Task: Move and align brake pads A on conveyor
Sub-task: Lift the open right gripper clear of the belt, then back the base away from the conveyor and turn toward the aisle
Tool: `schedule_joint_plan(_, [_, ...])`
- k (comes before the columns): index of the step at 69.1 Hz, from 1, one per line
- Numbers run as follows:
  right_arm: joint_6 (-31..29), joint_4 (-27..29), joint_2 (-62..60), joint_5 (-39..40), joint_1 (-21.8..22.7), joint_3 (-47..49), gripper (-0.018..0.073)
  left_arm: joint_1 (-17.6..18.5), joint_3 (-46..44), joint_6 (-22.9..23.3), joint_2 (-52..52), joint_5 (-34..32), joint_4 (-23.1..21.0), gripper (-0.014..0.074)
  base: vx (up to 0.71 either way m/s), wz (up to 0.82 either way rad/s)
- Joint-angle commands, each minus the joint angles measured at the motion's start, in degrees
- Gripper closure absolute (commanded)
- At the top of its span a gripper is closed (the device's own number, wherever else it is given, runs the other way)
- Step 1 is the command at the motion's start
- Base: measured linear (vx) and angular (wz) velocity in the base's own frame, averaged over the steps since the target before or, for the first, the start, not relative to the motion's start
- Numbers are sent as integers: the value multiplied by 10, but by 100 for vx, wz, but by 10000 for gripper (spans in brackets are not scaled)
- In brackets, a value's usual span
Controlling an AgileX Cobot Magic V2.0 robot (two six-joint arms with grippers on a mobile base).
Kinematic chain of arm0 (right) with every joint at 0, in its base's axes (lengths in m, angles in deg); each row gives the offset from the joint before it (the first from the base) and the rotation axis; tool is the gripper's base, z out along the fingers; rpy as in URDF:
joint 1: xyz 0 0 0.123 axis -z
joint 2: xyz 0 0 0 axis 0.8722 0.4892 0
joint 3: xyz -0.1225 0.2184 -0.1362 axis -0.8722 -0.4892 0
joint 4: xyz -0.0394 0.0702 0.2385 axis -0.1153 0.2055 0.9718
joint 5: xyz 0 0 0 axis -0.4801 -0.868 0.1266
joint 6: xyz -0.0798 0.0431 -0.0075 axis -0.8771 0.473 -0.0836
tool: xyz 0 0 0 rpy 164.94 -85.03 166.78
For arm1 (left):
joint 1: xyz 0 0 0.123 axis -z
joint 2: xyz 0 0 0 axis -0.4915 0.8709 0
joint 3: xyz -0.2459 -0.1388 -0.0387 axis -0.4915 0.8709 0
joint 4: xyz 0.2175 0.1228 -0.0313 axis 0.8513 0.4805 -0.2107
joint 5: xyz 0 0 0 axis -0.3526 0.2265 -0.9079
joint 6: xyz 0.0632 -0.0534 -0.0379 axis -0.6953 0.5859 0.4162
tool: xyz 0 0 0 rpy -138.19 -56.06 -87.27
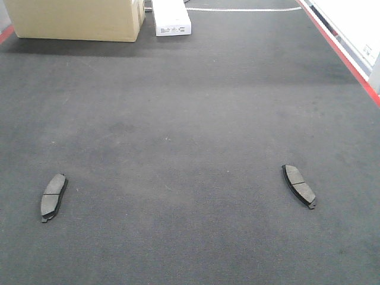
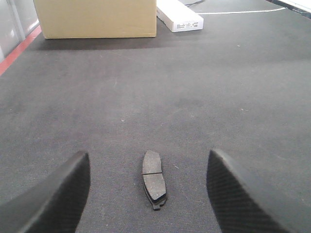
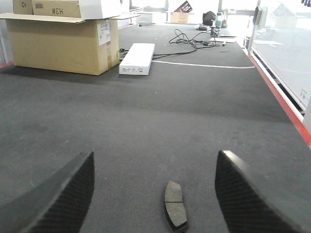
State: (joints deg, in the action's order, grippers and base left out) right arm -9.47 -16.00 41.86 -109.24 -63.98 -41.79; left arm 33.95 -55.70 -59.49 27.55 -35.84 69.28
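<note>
The conveyor [image 1: 190, 119] is seen in dark charcoal with a fine felt-like texture (faintly mottled with paler patches), and it is edged by a red strip [image 1: 347, 59]. Grey faces over black backing are shown by the brake pads A [image 1: 53, 196] on the conveyor. At the conveyor's far end, a tan cardboard box [image 1: 77, 21] and a white box [image 1: 172, 21] with black print are seen.
</note>
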Motion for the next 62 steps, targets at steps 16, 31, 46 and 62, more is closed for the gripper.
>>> schedule_joint_plan(16, [-6,4,7,40,2,15,63,3,-13,3,6,-40,-1,115,0,0])
schedule_joint_plan(31, [-6,4,7,40,2,15,63,3,-13,3,6,-40,-1,115,-4,3])
schedule_joint_plan(46, [-6,4,7,40,2,15,63,3,-13,3,7,-40,-1,115,-24,6])
schedule_joint_plan(62, [-6,5,7,40,2,15,63,3,-13,3,7,-40,-1,115,-40,-4])
